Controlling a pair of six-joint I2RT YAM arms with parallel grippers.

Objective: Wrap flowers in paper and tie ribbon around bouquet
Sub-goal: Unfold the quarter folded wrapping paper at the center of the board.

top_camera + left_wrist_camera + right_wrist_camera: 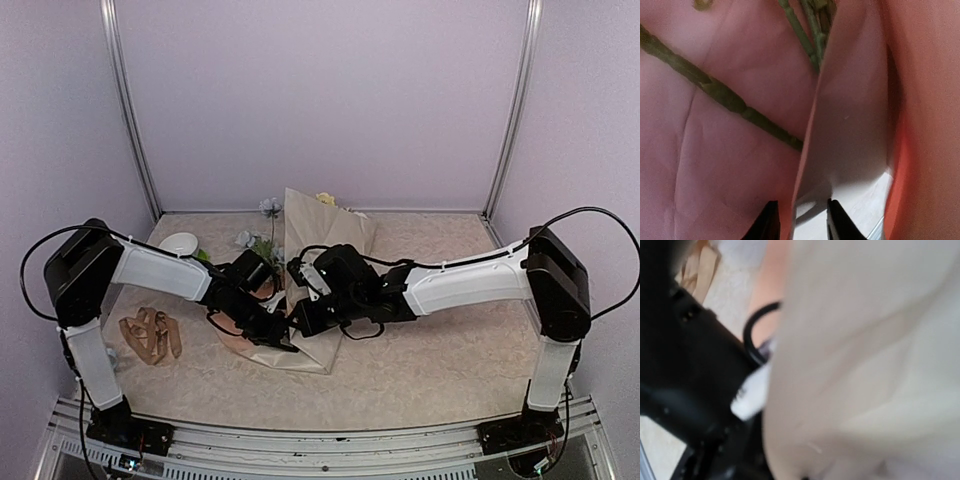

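- Beige paper (330, 235) lies half-folded over the flowers (262, 243) mid-frame on the worktop (430, 370), with the ribbon (150, 335) apart at left; we judge wrapping underway.
- Up close, the left gripper (802, 222) stands apart astride a paper fold.
- Blurred paper fills the right wrist view; the right gripper (300, 322) is closed. Next we must tighten the roll.

Even light overhead — paper (865, 365) blurred in right wrist view.

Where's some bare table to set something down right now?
Front right, between the paper and the base of the right arm; also the back right corner. Crowded at centre and left: flowers, white dish, ribbon.
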